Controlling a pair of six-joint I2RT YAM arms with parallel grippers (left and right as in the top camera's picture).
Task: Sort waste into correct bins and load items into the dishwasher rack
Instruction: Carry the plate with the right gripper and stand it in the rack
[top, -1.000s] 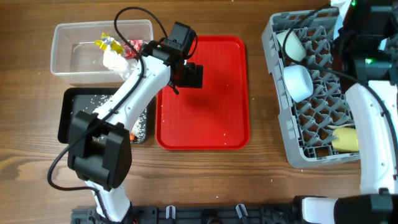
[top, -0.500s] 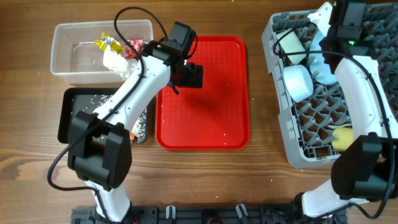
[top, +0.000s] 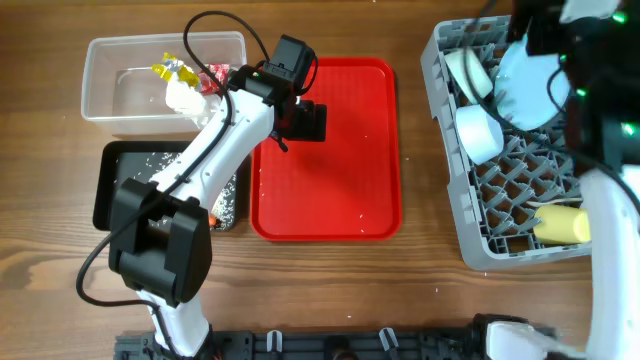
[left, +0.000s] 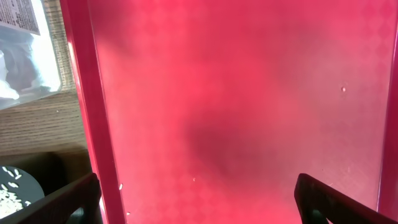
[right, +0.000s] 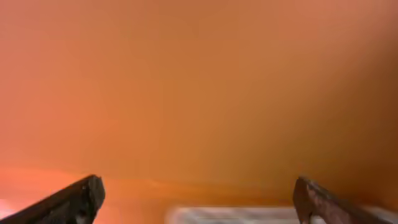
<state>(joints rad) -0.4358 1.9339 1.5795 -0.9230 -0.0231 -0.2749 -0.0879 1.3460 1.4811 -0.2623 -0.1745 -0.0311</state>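
1. A wooden table (top: 420, 290) fills the overhead view, with bins at the left, a red tray (top: 330, 190) in the middle and a rack at the right.
2. The left gripper (left: 199, 205) hangs over the bare red tray. Its fingertips sit wide apart at the bottom corners of its wrist view, and we see nothing between them.
3. The right gripper (right: 199, 205) is likewise spread and empty. It faces an orange blur that we cannot identify.
4. At upper left, the clear tub (top: 110, 85) holds the crumpled tissue (top: 183, 95), a yellow wrapper (top: 170, 70) and a red wrapper (top: 213, 78). Below it, the black tray (top: 115, 195) carries rice grains (top: 150, 158).
5. At right, the dishwasher rack (top: 497, 200) holds the tilted plate (top: 528, 85) near its top. The upper bowl (top: 466, 72) and lower bowl (top: 480, 130) sit left of the plate, and the yellow cup (top: 562, 225) lies at lower right.
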